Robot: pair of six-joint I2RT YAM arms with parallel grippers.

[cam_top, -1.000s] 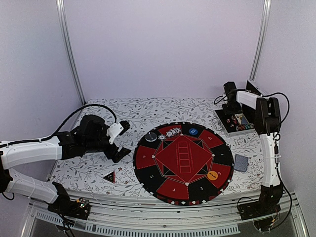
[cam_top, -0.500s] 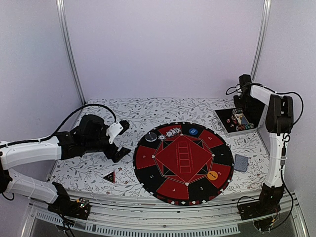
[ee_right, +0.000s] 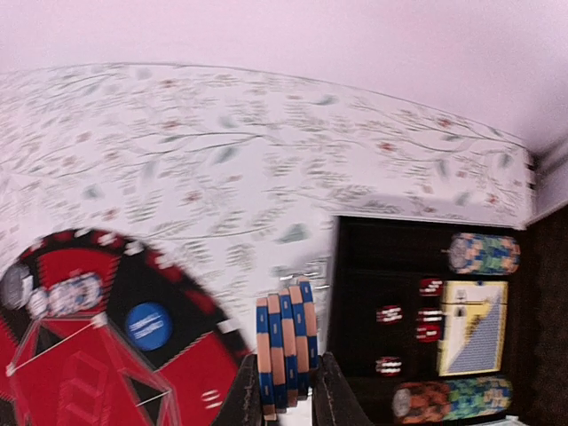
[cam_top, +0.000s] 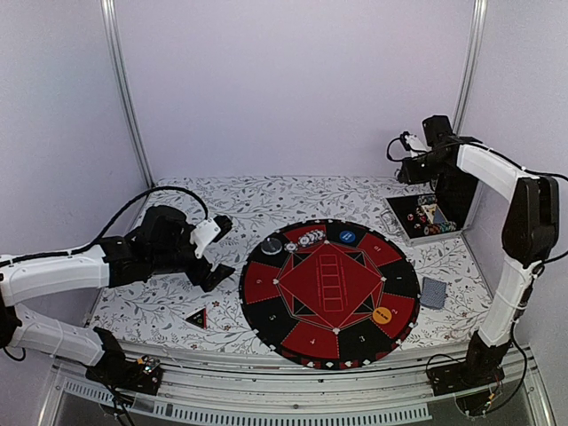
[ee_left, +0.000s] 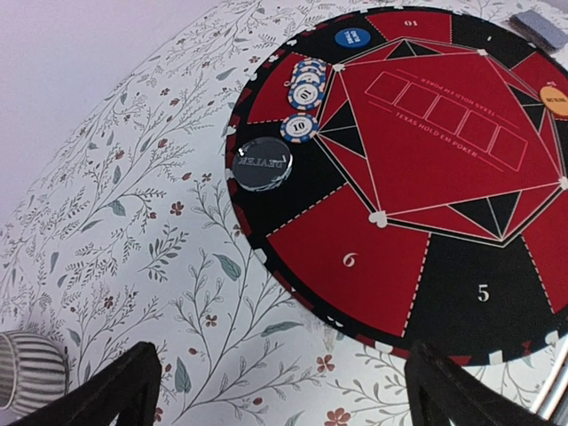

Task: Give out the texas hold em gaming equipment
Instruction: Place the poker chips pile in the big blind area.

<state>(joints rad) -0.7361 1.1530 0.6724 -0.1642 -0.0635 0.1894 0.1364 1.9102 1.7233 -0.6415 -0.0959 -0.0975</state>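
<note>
1. The right gripper (ee_right: 286, 395) is closed tight on a short stack of blue-and-peach chips (ee_right: 284, 346). It holds them edge-on between its fingers, raised over the far right of the table (the wrist view is rather blurred).
2. Near it sits the black tray (ee_right: 382, 257), with rolls of chips (ee_right: 453, 398) inside.
3. The left gripper (cam_top: 219, 252) hangs low over the flowered cloth (ee_left: 133, 222) left of the round mat (cam_top: 328, 288), jaws spread wide with nothing between them.
4. On the mat's far side lie a dark dealer disc (ee_left: 262, 163), a few white-and-blue chips (ee_left: 304, 89) and a blue disc (ee_left: 350, 36). An orange disc (cam_top: 382, 314) lies at its near right.
5. The card deck (cam_top: 433, 292) lies on the cloth right of the mat, and the black-red triangle (cam_top: 196, 318) lies near its left.
</note>
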